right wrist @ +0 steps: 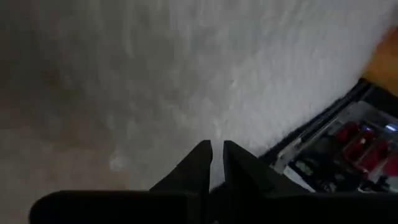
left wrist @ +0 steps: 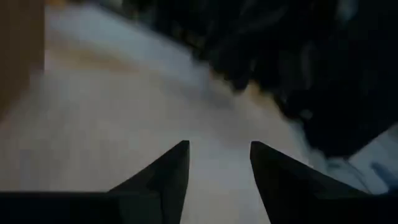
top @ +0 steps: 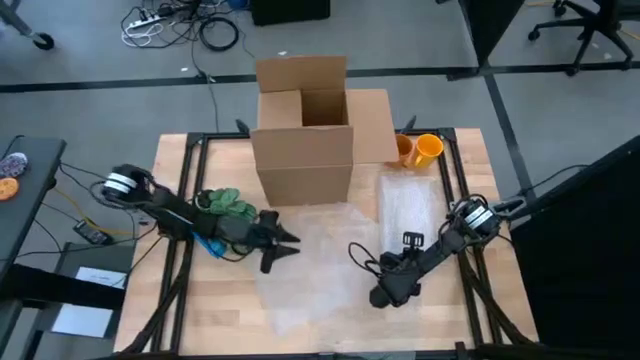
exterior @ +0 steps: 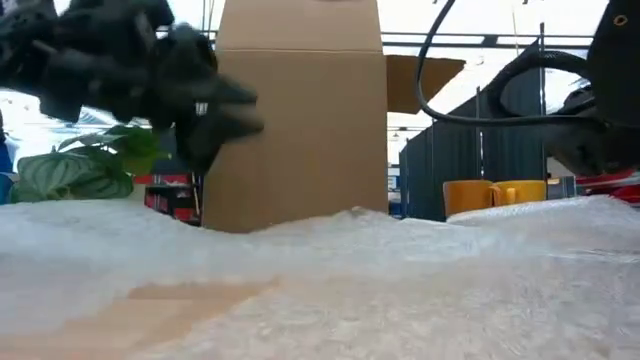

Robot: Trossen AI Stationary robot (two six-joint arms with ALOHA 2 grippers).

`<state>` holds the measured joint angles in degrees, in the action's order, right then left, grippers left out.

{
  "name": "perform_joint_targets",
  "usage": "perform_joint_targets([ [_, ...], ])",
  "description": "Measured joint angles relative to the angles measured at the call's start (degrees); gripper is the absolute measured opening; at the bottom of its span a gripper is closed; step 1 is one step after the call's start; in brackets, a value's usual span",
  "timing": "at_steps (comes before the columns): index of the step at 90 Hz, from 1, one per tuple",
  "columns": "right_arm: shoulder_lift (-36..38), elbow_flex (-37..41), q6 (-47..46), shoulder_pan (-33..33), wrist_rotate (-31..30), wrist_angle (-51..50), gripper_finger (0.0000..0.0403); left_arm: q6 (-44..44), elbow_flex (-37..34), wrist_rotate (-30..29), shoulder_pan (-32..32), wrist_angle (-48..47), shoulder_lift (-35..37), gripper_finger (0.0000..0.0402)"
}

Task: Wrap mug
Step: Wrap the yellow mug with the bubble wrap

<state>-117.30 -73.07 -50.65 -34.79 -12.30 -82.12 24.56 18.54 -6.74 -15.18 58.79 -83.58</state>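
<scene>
Surface: wooden table point(top: 470, 330), bubble wrap point(top: 330, 255) spread across its middle, cardboard box point(top: 303, 150) open behind.
Mug: orange mug point(top: 428, 150) upright at far right corner, beside box flap, off the wrap.
Left gripper point(top: 287, 247): over wrap's left edge, fingers spread.
Right gripper point(top: 356, 250): low over wrap, fingers nearly closed.
</scene>
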Motion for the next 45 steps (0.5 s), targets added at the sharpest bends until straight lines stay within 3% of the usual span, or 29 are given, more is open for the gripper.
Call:
perform_joint_targets([
  [13,0.0,0.1,2.8,2.0,-3.0,8.8,0.0023,-4.3,1.2,-1.5,-0.9,2.9,-1.2,0.0156],
  [26,0.3,0.0,6.2,4.7,-8.1,15.3,0.0022,-1.0,1.8,-2.7,-1.1,2.1,-8.3,0.0156],
  [45,0.4,0.0,7.4,8.2,-10.9,16.3,0.0022,7.9,2.5,4.3,-1.0,3.3,-20.7,0.0156],
])
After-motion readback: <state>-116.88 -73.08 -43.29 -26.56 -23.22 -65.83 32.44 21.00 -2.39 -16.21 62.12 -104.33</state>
